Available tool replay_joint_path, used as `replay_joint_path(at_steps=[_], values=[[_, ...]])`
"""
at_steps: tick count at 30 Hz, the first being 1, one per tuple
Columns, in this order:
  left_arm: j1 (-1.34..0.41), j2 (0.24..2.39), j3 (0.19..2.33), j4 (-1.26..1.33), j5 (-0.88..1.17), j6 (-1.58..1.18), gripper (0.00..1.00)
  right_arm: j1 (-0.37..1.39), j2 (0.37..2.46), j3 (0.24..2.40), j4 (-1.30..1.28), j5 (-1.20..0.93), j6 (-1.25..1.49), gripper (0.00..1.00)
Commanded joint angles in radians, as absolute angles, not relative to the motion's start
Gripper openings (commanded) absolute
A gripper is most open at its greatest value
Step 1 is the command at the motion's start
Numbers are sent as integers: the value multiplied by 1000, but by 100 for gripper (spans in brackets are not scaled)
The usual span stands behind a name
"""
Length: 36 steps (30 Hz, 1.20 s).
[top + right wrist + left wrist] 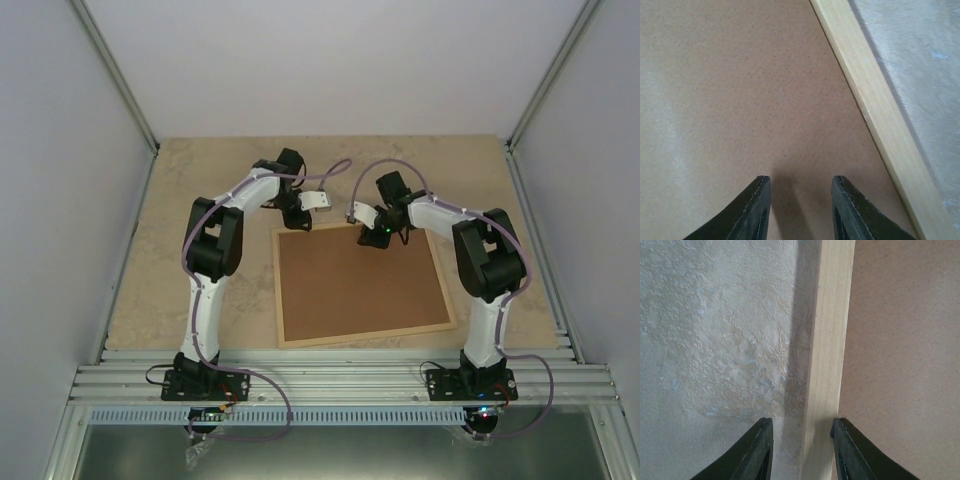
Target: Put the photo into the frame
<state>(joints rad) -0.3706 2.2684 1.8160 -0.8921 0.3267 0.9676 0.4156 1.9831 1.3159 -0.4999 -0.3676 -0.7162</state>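
Note:
The pale wood frame (281,290) lies flat on the table with the brown backing board (360,280) filling it. The photo is hidden. My left gripper (297,222) is open at the frame's far left corner; in the left wrist view its fingers (802,432) straddle the frame's wooden edge (829,340), one finger over the table and one at the board's edge. My right gripper (378,238) is open and empty over the board near the far edge; in the right wrist view it (800,182) hovers above the brown board (740,100), with the frame's edge (875,105) to its right.
The frame lies on a beige stone-patterned tabletop (180,260). Grey walls enclose the left, right and back. A ribbed metal rail (330,375) with both arm bases runs along the near edge.

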Motion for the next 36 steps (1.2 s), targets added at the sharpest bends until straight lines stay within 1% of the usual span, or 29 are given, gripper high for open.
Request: replay_joint_path(at_steps=[1,8,15,21,24,30,33,36], values=[[-379,2284,1778,-839,269,964,36,424,2024,1328,-473,-320,-689,36],[-383,2289,1721,-788,191,972,35,424,2056,1320,-460,-266,-685,36],[-425,2283,1612,-694,59,988,35,423,2055,1287,-446,-238,-689,35],[-432,2309,1601,-694,12,971,34,421,2038,1257,-435,-238,-695,35],[-436,2303,1598,-748,60,1003,35,418,2034,1249,-432,-241,-699,35],[-437,2314,1691,-954,276,1054,44,414,2030,1258,-437,-258,-708,35],[-415,2327,1776,-979,342,982,47,414,2022,1269,-446,-268,-709,35],[-373,2343,1936,-987,392,885,49,410,2009,1288,-460,-285,-706,36]])
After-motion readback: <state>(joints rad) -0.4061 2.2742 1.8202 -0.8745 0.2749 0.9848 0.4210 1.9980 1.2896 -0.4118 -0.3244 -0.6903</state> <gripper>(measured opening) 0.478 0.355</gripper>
